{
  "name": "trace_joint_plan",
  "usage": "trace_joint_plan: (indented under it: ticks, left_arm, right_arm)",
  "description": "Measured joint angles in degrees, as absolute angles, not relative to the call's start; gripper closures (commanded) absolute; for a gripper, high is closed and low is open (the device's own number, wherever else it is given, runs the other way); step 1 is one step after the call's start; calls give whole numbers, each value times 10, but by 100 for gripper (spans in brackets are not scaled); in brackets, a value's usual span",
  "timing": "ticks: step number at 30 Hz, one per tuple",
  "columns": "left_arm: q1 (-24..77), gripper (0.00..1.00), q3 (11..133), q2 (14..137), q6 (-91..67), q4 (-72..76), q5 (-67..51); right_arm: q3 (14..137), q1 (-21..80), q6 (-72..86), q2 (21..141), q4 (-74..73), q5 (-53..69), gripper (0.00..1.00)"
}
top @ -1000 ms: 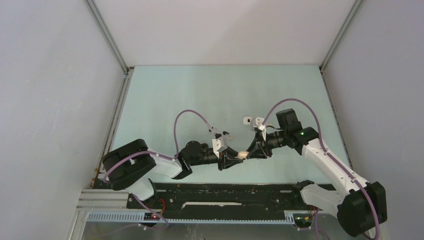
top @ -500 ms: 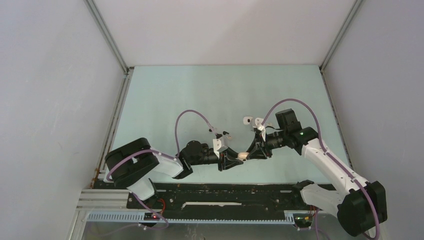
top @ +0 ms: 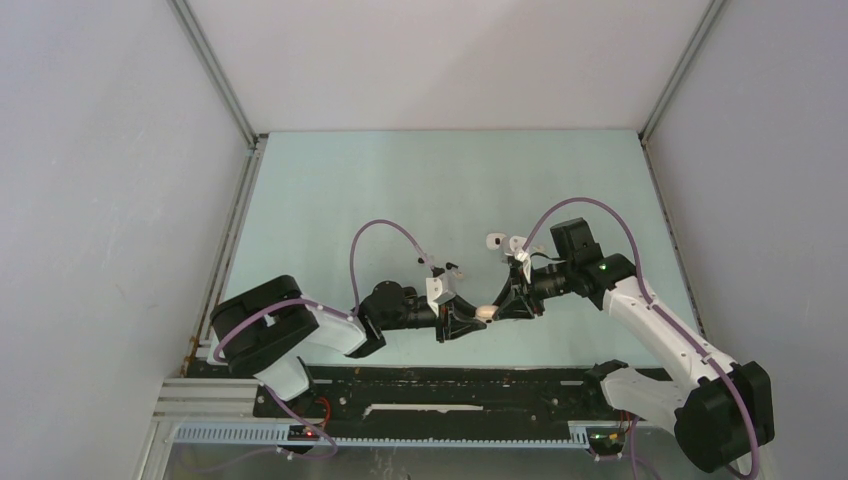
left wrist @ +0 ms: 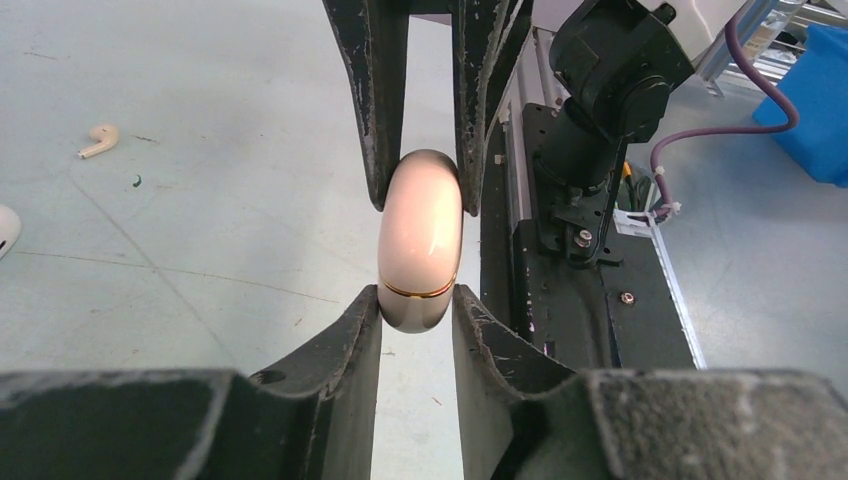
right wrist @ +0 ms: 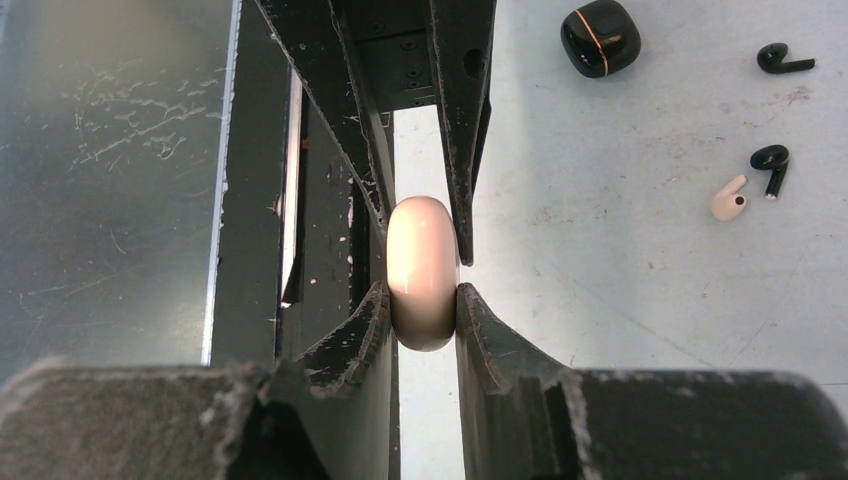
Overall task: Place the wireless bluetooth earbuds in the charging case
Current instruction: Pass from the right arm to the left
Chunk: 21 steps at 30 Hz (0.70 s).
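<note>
The case (left wrist: 420, 240) is held between both pincers. The left pincer (left wrist: 418, 300) pinches one end and the right pincer (right wrist: 422, 295) pinches the other, most likely so they can pull the lid open. The buds (right wrist: 729, 200) lie loose on the desk (right wrist: 620, 280), not in yet.

Readable text: none in any view
Beige charging case (left wrist: 420, 245): plain shell with a thin gold band, no letters or logo
Black case (right wrist: 600, 37), up and to the right of the beige charging case in the right wrist view: a gold line only, no lettering
Black base plate (top: 450, 385), nearer than the beige charging case in the top view: too small to tell, possibly unmarked
</note>
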<state>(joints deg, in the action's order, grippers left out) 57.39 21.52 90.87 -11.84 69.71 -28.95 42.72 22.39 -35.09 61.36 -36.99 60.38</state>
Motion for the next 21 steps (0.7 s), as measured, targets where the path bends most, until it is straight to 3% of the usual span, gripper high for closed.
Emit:
trace_joint_plan:
  ticks: [21]
  left_arm:
    - [573,68,215,914,-121,697,-300]
  right_arm:
    - [427,231,-351,622,-372,603,78]
